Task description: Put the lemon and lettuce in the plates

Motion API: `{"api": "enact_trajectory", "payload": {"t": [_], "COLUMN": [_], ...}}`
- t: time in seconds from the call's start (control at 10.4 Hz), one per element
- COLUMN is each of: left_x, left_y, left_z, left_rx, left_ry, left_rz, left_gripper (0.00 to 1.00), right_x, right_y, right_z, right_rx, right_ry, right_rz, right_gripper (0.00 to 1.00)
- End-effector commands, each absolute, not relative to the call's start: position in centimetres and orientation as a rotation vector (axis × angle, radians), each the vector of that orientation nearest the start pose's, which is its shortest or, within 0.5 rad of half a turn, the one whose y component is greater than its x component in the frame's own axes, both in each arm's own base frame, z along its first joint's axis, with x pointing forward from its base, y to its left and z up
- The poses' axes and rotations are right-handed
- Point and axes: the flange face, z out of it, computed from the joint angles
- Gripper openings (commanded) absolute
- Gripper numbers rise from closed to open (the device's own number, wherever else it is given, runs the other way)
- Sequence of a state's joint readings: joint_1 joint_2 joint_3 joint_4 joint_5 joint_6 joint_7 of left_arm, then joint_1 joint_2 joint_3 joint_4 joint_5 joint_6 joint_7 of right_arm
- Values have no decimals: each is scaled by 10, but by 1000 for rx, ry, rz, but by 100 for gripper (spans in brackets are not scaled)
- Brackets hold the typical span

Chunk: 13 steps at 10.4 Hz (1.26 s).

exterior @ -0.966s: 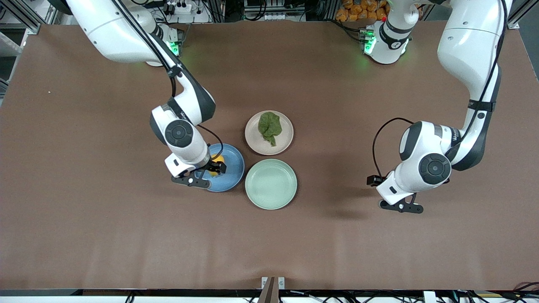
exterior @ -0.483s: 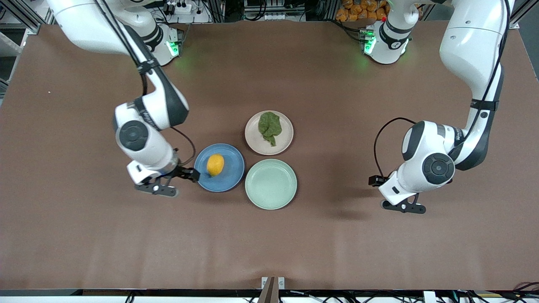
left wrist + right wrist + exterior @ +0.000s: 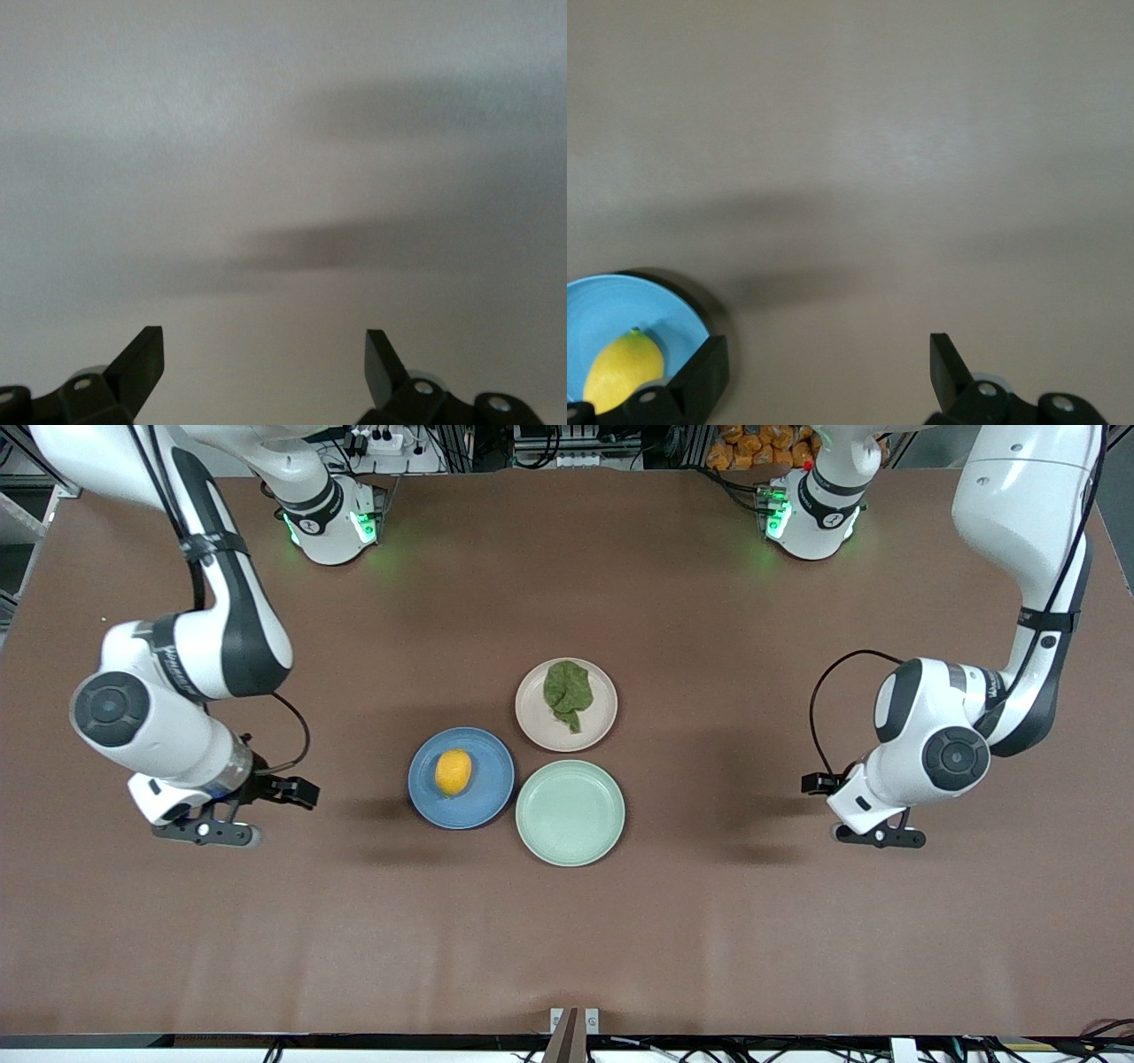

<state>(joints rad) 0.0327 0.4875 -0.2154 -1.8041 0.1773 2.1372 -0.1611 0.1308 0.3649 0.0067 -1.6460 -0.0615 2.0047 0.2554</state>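
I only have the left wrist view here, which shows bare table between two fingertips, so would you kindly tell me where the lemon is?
Observer: The lemon lies in the blue plate, with no gripper touching it.
Operator: Thank you. And the lettuce?
Observer: The lettuce lies in the beige-pink plate, which sits farther from the front camera than the mint-green plate.
Operator: Where is the right gripper?
Observer: The right gripper is open over bare table, toward the right arm's end from the blue plate.
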Motion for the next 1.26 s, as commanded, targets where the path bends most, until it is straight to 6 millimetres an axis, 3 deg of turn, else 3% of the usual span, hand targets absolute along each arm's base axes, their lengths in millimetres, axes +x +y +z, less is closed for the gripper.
{"api": "enact_trajectory", "payload": {"t": [0.0, 0.19, 0.29, 0.48, 0.68, 0.87, 1.16], "left_x": [586, 552, 546, 529, 520, 527, 551], "left_y": [-107, -97, -94, -91, -87, -91, -96], "left_z": [262, 253, 254, 272, 307, 348, 436], "left_rx": [-3048, -3015, -3018, -3038, -3044, -3096, -3123], "left_ry": [212, 217, 211, 186, 173, 104, 66], "left_rz": [168, 122, 121, 106, 65, -11, -60], "left_gripper": [100, 100, 100, 100, 100, 100, 100], "right_x": [652, 644, 639, 627, 613, 597, 575], "right_y": [56, 36, 32, 14, 1, -11, -12], "right_z": [439, 464, 479, 508, 534, 560, 598], "right_rx": [-3190, -3144, -3139, -3133, -3130, -3134, -3133], "right_ry": [48, 108, 118, 142, 155, 179, 181], "right_rz": [40, 64, 55, 24, 26, 17, -19], "right_gripper": [100, 100, 100, 100, 100, 100, 100]}}
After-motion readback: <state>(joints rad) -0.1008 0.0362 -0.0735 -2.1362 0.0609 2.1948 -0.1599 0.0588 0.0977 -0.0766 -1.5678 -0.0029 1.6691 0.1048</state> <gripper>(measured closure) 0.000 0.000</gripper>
